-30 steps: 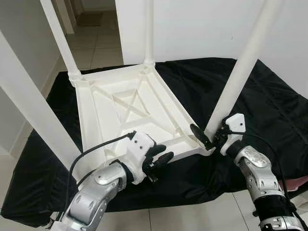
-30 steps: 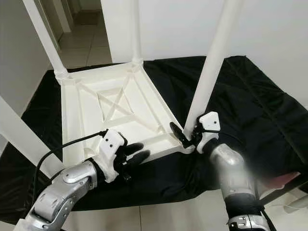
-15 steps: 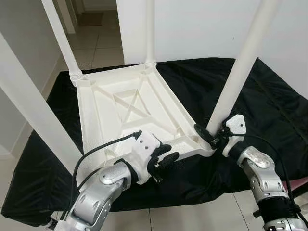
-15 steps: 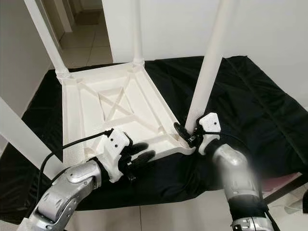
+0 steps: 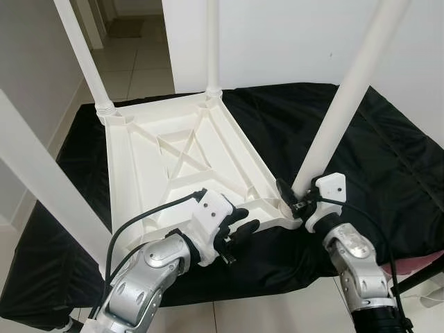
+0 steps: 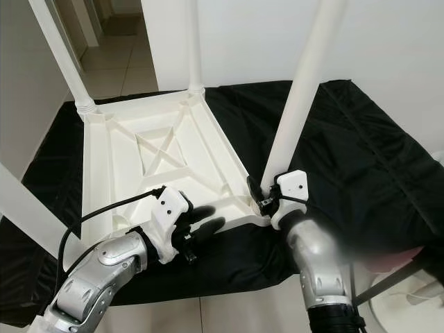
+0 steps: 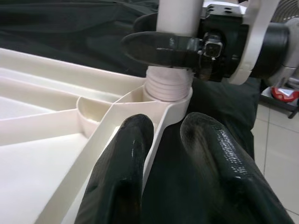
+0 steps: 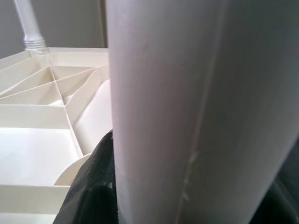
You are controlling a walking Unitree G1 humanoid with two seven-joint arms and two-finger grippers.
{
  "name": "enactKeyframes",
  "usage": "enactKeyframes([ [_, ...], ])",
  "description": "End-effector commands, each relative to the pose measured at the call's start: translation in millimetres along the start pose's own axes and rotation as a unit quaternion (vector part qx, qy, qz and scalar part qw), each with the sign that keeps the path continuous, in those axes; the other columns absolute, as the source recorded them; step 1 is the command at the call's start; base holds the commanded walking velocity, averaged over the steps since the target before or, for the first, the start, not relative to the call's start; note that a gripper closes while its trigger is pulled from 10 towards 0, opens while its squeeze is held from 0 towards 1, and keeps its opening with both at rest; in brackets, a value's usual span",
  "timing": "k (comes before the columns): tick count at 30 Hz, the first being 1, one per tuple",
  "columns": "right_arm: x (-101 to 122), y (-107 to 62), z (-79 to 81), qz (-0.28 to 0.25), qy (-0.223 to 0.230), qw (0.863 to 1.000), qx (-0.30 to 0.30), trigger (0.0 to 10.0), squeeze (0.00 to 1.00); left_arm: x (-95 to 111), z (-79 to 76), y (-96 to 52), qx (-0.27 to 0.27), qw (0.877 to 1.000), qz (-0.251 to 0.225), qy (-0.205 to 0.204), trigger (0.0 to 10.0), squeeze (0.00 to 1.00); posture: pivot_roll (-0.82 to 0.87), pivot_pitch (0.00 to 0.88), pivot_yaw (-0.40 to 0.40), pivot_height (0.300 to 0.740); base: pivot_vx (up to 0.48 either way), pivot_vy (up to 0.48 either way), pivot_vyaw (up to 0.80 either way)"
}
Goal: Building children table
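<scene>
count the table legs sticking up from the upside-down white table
4. Of the white plastic table legs, one is at the far-left corner, one at the far-right corner, one at the near-right corner gripped by the right gripper, and one at the near-left corner.

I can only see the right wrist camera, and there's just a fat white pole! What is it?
Observer: It's the near right leg of an upside-down table. The right gripper is clamped round its bottom end, just above the corner socket.
Kid: What's my other gripper doing?
Observer: The left gripper is open, with one finger on each side of the table's near rim, close to that same corner.
</scene>
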State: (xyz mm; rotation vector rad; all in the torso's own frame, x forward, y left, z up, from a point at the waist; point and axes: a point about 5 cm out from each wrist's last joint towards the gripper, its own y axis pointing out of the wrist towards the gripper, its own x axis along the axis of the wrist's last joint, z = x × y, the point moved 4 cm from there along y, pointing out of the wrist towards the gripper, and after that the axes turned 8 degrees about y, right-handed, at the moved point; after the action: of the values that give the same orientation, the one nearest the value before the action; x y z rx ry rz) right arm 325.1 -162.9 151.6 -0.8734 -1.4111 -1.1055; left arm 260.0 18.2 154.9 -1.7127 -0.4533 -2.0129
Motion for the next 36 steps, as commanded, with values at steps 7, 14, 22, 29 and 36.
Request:
enactKeyframes([
  [7,-2.5,-8.7,-2.0,-0.005,0.005,0.993,-0.114,10.0,0.00,-8.1,6.5,-7.3,0.019,0.999,0.012,-0.026,10.0,1.00,-0.06,0.034,0.034,0.740,0.000,0.000,0.00],
  [14,-6.7,-16.8,12.1,-0.001,0.012,0.979,-0.206,10.0,0.00,-13.8,13.0,-7.5,0.041,0.999,0.031,-0.003,10.0,0.00,-0.05,0.025,0.029,0.740,0.000,0.000,0.00],
  [22,-6.0,-13.1,30.0,-0.002,0.024,0.973,-0.229,10.0,0.00,-16.6,18.5,-8.0,0.061,0.997,0.040,0.001,10.0,0.00,-0.04,0.016,0.025,0.740,0.000,0.000,0.00],
  [29,-3.4,-13.6,30.0,-0.011,0.036,0.976,-0.215,10.0,1.00,-16.4,21.9,-8.7,0.070,0.997,0.039,-0.004,10.0,0.00,-0.05,0.006,0.022,0.740,0.000,0.000,0.00],
  [36,1.7,-13.5,23.0,-0.015,0.024,0.987,-0.161,10.0,1.00,-17.2,22.5,-9.5,0.071,0.997,0.039,-0.001,10.0,0.00,-0.05,0.000,0.016,0.740,0.000,0.000,0.00],
])
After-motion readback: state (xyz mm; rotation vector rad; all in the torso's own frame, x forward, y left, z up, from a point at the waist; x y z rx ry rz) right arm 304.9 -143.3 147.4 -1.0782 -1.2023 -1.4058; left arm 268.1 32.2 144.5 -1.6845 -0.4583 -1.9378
